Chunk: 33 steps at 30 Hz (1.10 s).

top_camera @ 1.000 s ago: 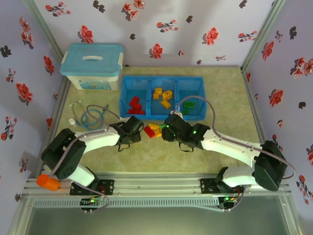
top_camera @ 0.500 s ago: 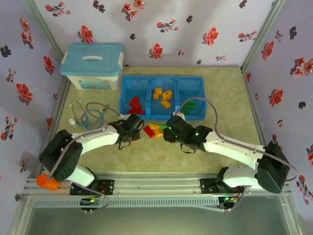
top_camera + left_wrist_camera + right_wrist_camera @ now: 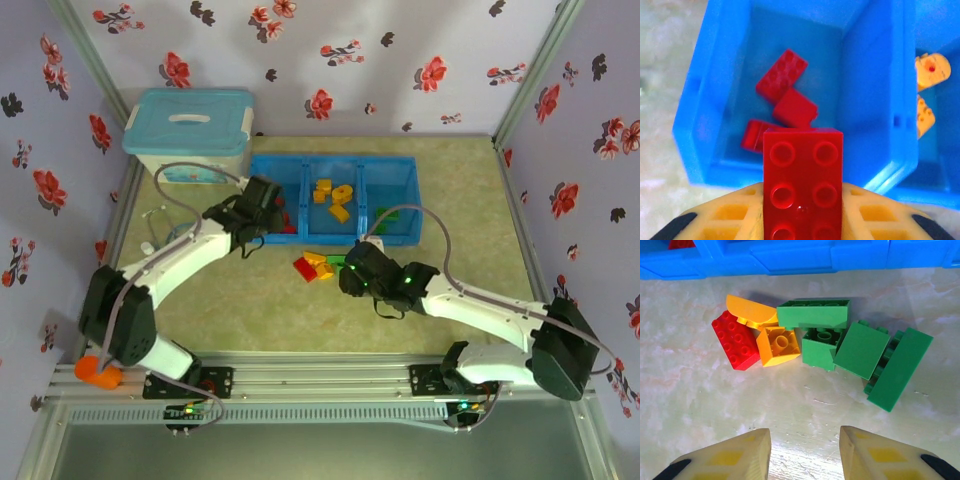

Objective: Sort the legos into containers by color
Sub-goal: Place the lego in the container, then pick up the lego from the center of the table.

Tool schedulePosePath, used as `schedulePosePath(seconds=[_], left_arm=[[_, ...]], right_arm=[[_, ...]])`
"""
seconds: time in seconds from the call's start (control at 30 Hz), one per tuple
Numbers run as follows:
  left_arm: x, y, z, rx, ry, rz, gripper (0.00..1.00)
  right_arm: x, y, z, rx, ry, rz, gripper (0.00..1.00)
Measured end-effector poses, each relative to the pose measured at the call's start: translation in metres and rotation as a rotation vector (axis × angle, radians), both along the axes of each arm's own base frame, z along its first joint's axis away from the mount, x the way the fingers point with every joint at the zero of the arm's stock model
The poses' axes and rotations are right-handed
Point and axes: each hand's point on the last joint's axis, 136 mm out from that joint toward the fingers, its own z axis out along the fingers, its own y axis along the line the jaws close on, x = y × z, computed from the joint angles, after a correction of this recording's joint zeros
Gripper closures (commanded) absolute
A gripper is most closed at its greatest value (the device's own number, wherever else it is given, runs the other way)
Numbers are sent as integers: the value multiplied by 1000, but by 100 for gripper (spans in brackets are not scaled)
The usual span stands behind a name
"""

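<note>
Lot: red lego (image 3: pixel 802 170), prob. stiff, light, slick plastic, we pinch it across flat sides w/ left gripper (image 3: pixel 802 216) above tray (image 3: pixel 695 130) red compt.; right gripper (image 3: pixel 805 452) agape over loose legos (image 3: pixel 815 340) on table (image 3: pixel 790 405).

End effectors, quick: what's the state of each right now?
Left end effector: closed on a red lego, at the blue tray, by its left compartment.
Right end effector: open, empty, above the loose legos.

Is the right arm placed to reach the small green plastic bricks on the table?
Probably yes: the right arm hovers with open jaws just short of the small green plastic bricks, bare table between, nothing covering them.
</note>
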Motion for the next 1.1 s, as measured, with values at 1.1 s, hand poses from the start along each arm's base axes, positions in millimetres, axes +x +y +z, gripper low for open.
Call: schedulePosePath(seconds=[1.1], left_arm=[[-64,35,-5,-79,9,-70,33]], right_arm=[[36,73,-1,-191,-17,287,45]])
